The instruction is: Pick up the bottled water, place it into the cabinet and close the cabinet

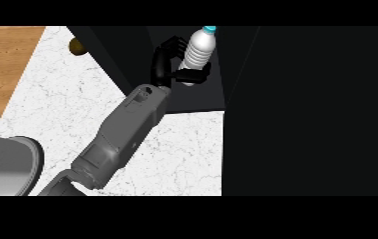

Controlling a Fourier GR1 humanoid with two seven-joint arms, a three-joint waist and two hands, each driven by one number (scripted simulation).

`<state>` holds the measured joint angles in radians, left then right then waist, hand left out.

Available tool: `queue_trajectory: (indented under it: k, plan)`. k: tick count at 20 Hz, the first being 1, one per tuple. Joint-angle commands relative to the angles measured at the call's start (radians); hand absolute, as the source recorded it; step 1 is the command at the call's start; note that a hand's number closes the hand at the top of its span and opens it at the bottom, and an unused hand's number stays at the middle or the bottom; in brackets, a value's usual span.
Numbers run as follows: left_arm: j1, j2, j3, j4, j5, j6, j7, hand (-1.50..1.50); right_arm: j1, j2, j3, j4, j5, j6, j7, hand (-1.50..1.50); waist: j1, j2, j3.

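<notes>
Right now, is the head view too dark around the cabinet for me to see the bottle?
Head view: the cabinet interior reads almost uniformly black, with only faint floor and wall edges; the bottled water stands out white against it, cap visible; the robot hand is black on black, so its finger outline blends in; the marble counter is evenly lit, without glare.

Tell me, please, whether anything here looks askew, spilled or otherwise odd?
Nothing stands out. The bottled water leans a little, but only because the hand is carrying it into the dark cabinet; its blue cap is on and nothing has spilled on the counter.
</notes>
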<state>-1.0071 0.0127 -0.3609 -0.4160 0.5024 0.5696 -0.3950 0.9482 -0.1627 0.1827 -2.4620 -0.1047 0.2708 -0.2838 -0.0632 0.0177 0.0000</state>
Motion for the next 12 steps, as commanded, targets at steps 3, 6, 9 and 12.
queue_trajectory:
  k: [3,6,9,12]
  plan:
    - [-0.055,-0.012,0.058,0.175,-0.006,0.068,-0.039,1.5,-0.014,-0.011,-0.026,-0.036,-0.097,0.014,0.05,-1.5,-0.004,0.008,-0.001]
    - [-0.047,0.016,0.129,0.187,0.044,0.037,-0.091,1.5,-0.002,-0.008,-0.04,-0.045,-0.11,0.028,0.024,-1.5,-0.017,0.013,-0.001]
    - [-0.087,-0.001,0.135,0.232,0.031,0.064,-0.108,1.5,-0.024,0.002,-0.047,0.001,-0.096,0.033,0.002,-1.5,-0.016,0.011,-0.001]
    - [-0.133,0.021,0.104,0.284,-0.012,0.099,-0.095,-1.5,-0.022,-0.001,-0.022,-0.02,-0.08,0.044,0.016,-1.5,-0.027,0.017,-0.001]
